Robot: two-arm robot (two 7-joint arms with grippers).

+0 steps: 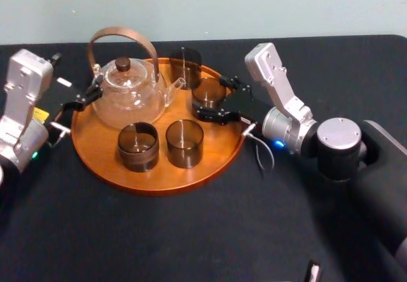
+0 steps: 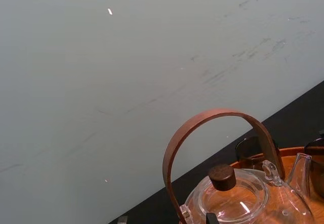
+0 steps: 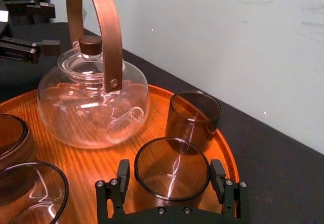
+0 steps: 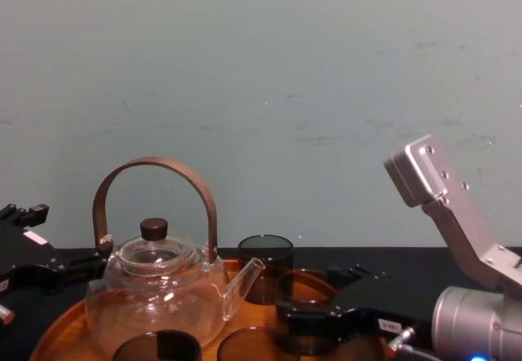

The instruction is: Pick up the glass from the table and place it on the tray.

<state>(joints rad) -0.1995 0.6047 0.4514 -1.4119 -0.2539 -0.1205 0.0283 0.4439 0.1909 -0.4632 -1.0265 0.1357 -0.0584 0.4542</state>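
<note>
Loosely straddled by the right gripper (image 3: 170, 172), the glass (image 3: 174, 150) stands — base hidden.

Lab setup: black table (image 1: 191, 231), bare wall (image 4: 261, 92).

Right of the tray (image 1: 159, 175), the right arm (image 1: 273, 78) is a silver-grey boxy link dotted with small screws (image 1: 270, 72), then round silver joint caps (image 1: 340, 134), a blue light (image 1: 280, 144) and a thin grey cable loop (image 1: 266, 156), ending in the black right gripper (image 1: 210, 95). Left of the tray, the left arm (image 1: 25, 81) is matching silver with a yellow label (image 1: 39, 113), green light (image 1: 35, 155) and black left gripper (image 1: 82, 97).
</note>
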